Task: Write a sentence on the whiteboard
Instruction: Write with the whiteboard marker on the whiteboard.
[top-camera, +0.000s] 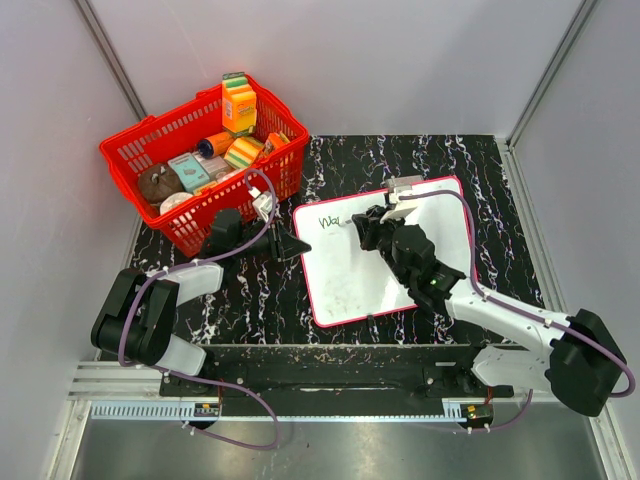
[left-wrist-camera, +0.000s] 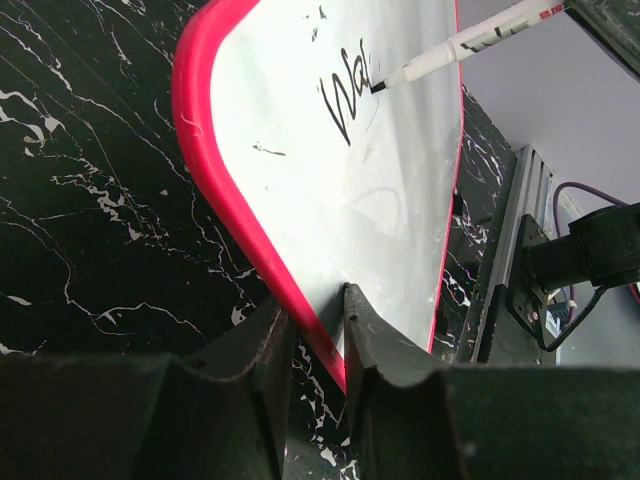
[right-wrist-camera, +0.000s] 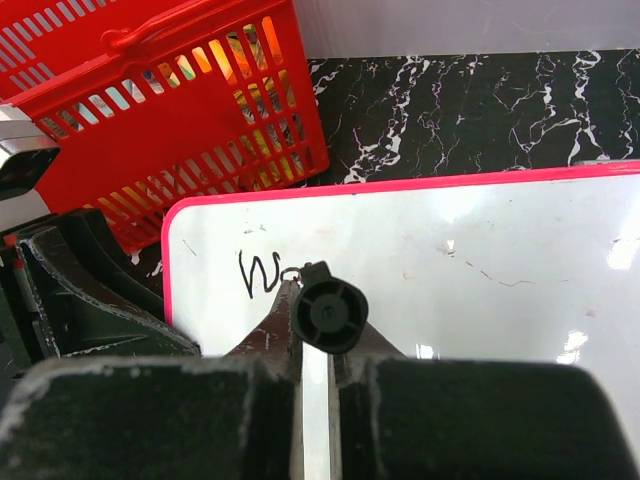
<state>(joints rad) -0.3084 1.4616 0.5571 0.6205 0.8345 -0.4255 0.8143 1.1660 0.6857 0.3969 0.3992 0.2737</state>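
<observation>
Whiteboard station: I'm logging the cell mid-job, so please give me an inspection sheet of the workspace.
Surface: black table with white veining.
Job's things: whiteboard held up at a tilt, a few letters written; marker tip on it.
Clutter: red basket at the far left, holding packets.
Grippers: left tool pinches the whiteboard's edge; right tool shut on the marker.
Cables: purple cables loop along both arms.
Surroundings: plain pale walls; metal rail at the near edge.

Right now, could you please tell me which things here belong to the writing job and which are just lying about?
In use: whiteboard, marker held by the right gripper, left gripper clamping the board's edge.
Lying about: red basket, the carton and other groceries inside it.
</observation>
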